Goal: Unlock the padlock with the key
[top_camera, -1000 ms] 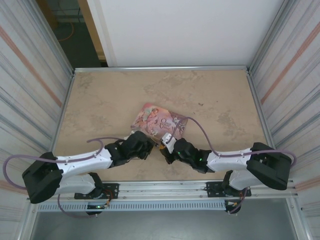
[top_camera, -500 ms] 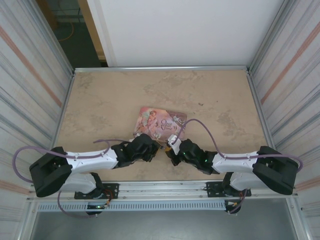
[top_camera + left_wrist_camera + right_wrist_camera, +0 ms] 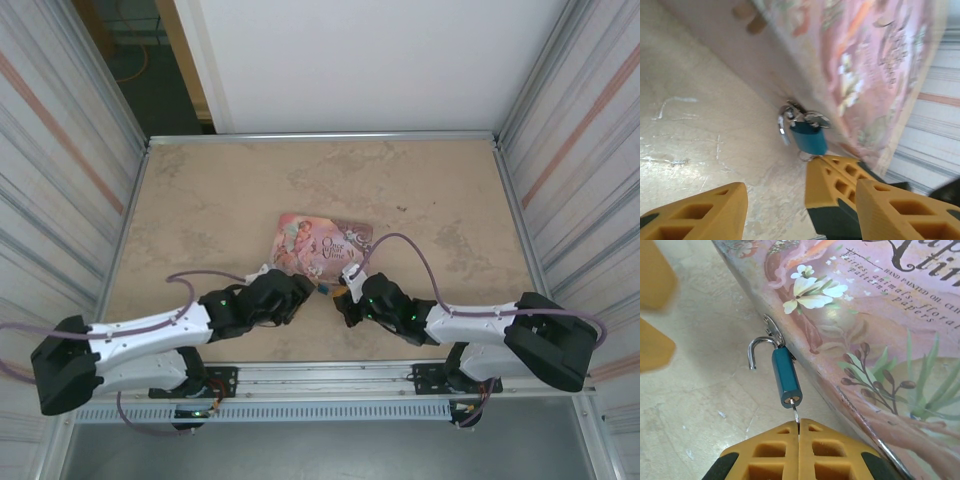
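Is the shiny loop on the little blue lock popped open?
Yes, on the padlock the silver shackle has one end hanging free, outside the blue body.

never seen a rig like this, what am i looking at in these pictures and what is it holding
Two robot arms are bolted at the near edge of a table. One picture is from a camera overhead; the others are from a camera on each wrist. On the table lies a pink illustrated tin with a small teal padlock at its clasp, shackle apparently swung open. The right gripper is shut on the key, which is in the padlock. The left gripper is open, holding nothing.
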